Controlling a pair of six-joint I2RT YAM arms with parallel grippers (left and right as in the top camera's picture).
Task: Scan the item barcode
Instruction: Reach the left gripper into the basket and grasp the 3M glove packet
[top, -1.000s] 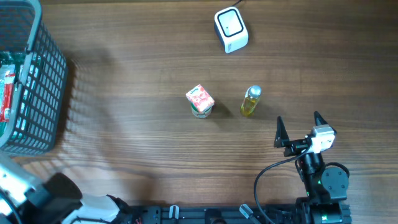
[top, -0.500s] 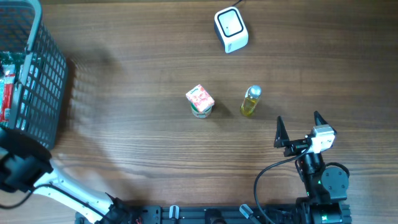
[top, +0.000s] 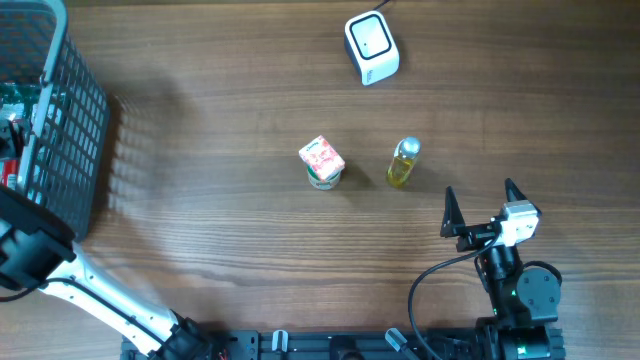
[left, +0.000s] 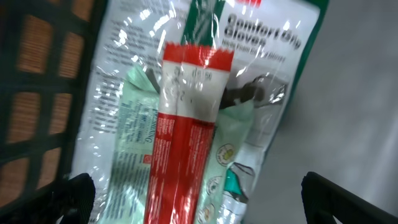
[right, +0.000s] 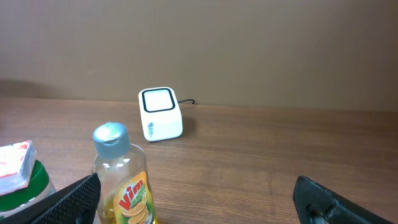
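Apparently the fetching step: reaching into the basket with the left claw, spread to the full and gripping nothing. Directly ahead of that claw, in line with the gap between its two fingers: a long red packet, lying on top of a pale green pouch and a clear pack of gloves. Probably the item to scan, though impossible to say for sure; no barcode legible on it from here. Close beside the claw, on the left of its own view, the basket's dark mesh wall.

Over at the right claw: likewise spread wide, empty, well above the desk. Just ahead of it and a little to its left, a yellow bottle; further left, a small carton sitting on a green-rimmed tub; well beyond the bottle, the white scanner.

Next, presumably: lower the left claw straight onto the red packet, close across its narrow width without snagging the slippery film beneath, lift clear of the mesh, then carry far across the desk to the scanner and turn the barcode toward its window.
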